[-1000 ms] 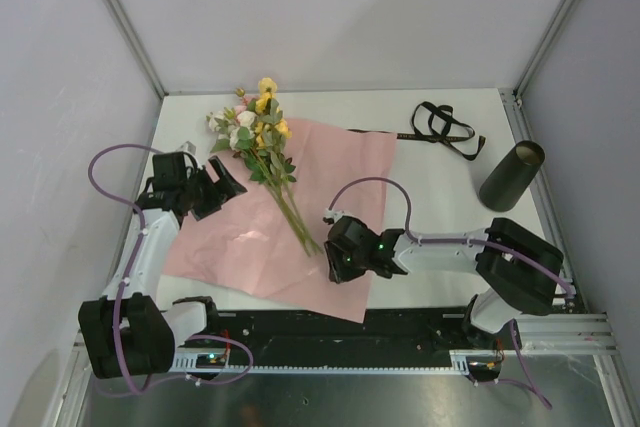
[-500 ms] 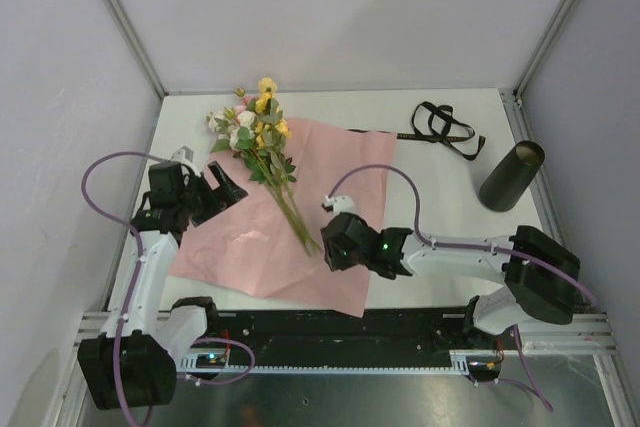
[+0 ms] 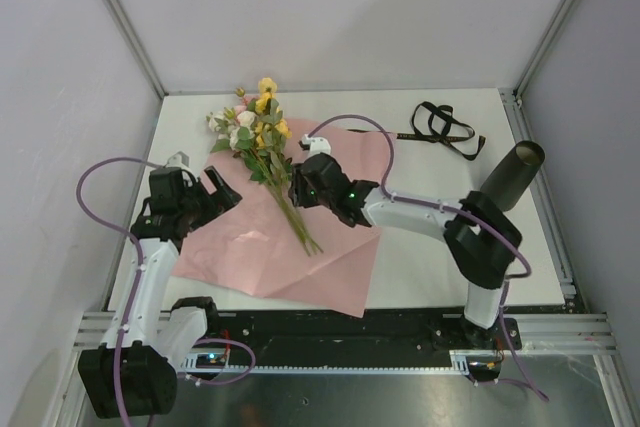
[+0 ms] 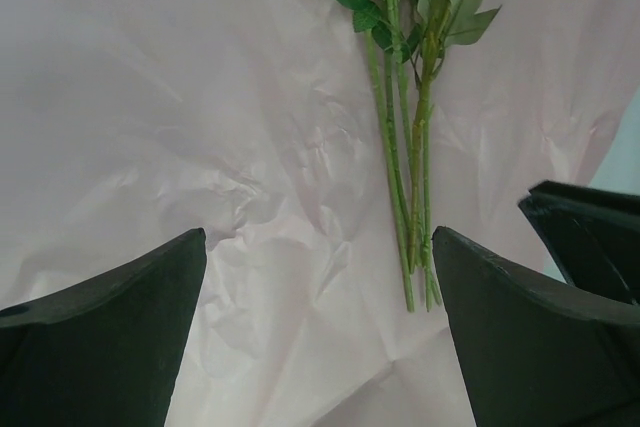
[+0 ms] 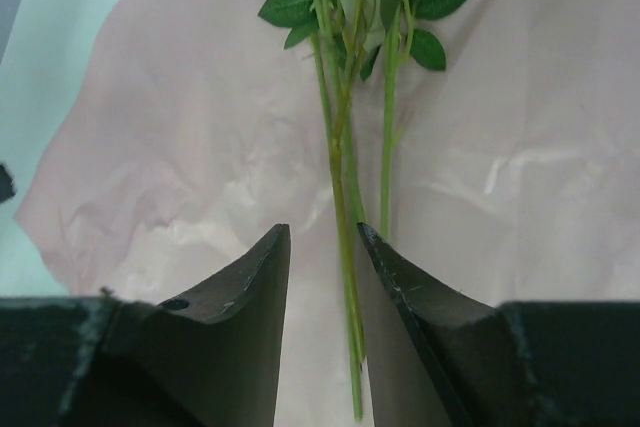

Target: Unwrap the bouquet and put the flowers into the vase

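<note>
**Wrap off, flowers not yet lifted**

On the white table (image 3: 430,237) the crumpled pink paper sheet (image 3: 250,247) lies spread flat at the centre-left, so we judge the unwrapping done. The bunch of yellow, pink and white artificial flowers (image 3: 262,142) rests loose on it. Its blooms point to 11 o'clock and its thin green stems trail toward 5 o'clock. The tall dark grey cylindrical vase (image 3: 510,175) stands well apart at 3 o'clock with no stems in it. The long black ribbon (image 3: 445,127) lies discarded at 1 o'clock. What remains is to grasp the bunch, carry it across and put it in the vase.

The left gripper (image 4: 318,247) hangs at the sheet's 9 o'clock edge, released and spread wide, with only paper beneath it. The right gripper (image 5: 322,239) hovers above the stems with its jaws narrowly parted. A gap shows on only one side of the stems, so we read no pinch yet.

A second ago the right gripper sat at 6 o'clock by the stem tips. It has now reached up to mid-stem, just below the leaves. The left gripper has stayed in place, and its jaws have spread a little more.
</note>
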### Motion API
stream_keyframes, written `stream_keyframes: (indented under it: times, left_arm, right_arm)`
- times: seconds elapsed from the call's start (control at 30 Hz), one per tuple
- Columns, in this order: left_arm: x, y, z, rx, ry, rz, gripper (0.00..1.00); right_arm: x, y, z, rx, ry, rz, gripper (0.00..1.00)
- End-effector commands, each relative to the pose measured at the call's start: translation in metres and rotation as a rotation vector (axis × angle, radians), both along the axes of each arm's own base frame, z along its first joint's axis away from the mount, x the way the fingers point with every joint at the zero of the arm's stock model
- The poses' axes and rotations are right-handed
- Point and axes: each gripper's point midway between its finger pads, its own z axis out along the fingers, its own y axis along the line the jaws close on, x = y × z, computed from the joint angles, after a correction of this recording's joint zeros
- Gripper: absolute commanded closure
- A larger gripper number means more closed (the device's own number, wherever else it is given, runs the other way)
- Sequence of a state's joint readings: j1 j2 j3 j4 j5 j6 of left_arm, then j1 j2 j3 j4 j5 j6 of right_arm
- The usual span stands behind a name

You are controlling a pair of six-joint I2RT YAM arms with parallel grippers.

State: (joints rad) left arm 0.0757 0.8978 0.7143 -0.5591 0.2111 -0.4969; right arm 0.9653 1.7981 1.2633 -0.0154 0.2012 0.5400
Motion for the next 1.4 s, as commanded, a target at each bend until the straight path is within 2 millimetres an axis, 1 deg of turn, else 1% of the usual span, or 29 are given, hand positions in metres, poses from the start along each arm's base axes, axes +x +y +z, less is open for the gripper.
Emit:
stream_keyframes:
  times: [0.0, 0.03, 0.07, 0.1, 0.13, 0.17, 0.2, 0.3, 0.33, 0.4, 0.57, 0.87, 1.0, 1.1, 1.23, 1.3, 1.37]
  left_arm:
    - [-0.002, 0.010, 0.004, 0.031, -0.014, 0.053, 0.00]
    - [-0.002, 0.013, 0.004, 0.040, -0.012, 0.065, 0.00]
    - [-0.002, 0.015, 0.004, 0.046, -0.012, 0.076, 0.00]
    - [-0.003, 0.017, 0.004, 0.051, -0.010, 0.082, 0.00]
    - [-0.003, 0.018, 0.005, 0.054, -0.012, 0.086, 0.00]
    - [-0.004, 0.019, 0.005, 0.057, -0.013, 0.088, 0.00]
    - [-0.004, 0.019, 0.006, 0.058, -0.015, 0.091, 0.00]
    - [-0.005, 0.019, 0.006, 0.055, -0.019, 0.090, 0.00]
    - [-0.005, 0.018, 0.006, 0.054, -0.018, 0.089, 0.00]
    - [-0.005, 0.018, 0.006, 0.052, -0.017, 0.086, 0.00]
    - [-0.005, 0.019, 0.004, 0.054, -0.010, 0.091, 0.00]
    - [-0.005, 0.019, 0.003, 0.056, -0.007, 0.095, 0.00]
    - [-0.005, 0.019, 0.003, 0.057, -0.007, 0.095, 0.00]
    - [-0.005, 0.021, 0.003, 0.061, -0.006, 0.102, 0.00]
    - [-0.005, 0.022, 0.004, 0.065, -0.012, 0.108, 0.00]
    - [-0.005, 0.022, 0.004, 0.065, -0.014, 0.107, 0.00]
    - [-0.005, 0.022, 0.004, 0.064, -0.012, 0.109, 0.00]
  right_arm:
    - [0.022, 0.037, 0.009, 0.058, -0.062, 0.028, 0.62]
    - [0.025, 0.043, 0.006, 0.056, -0.059, 0.031, 0.62]
    - [0.026, 0.047, -0.004, 0.043, -0.046, 0.037, 0.62]
    - [0.028, 0.053, -0.007, 0.039, -0.044, 0.040, 0.62]
    - [0.030, 0.056, -0.016, 0.024, -0.038, 0.040, 0.62]
    - [0.032, 0.060, -0.020, 0.017, -0.035, 0.036, 0.62]
    - [0.035, 0.062, -0.027, 0.006, -0.027, 0.030, 0.62]
    - [0.045, 0.068, -0.038, -0.012, -0.020, 0.004, 0.62]
    - [0.047, 0.065, -0.046, -0.037, -0.014, -0.014, 0.61]
    - [0.052, 0.060, -0.056, -0.080, -0.016, -0.044, 0.59]
    - [0.058, 0.053, -0.069, -0.156, -0.037, -0.073, 0.57]
    - [0.062, 0.049, -0.069, -0.194, -0.065, -0.070, 0.62]
    - [0.061, 0.050, -0.057, -0.183, -0.077, -0.063, 0.64]
    - [0.061, 0.051, -0.040, -0.160, -0.093, -0.053, 0.66]
    - [0.061, 0.050, -0.024, -0.143, -0.113, -0.048, 0.65]
    - [0.062, 0.050, -0.021, -0.142, -0.115, -0.045, 0.64]
    - [0.064, 0.048, -0.026, -0.153, -0.108, -0.049, 0.63]
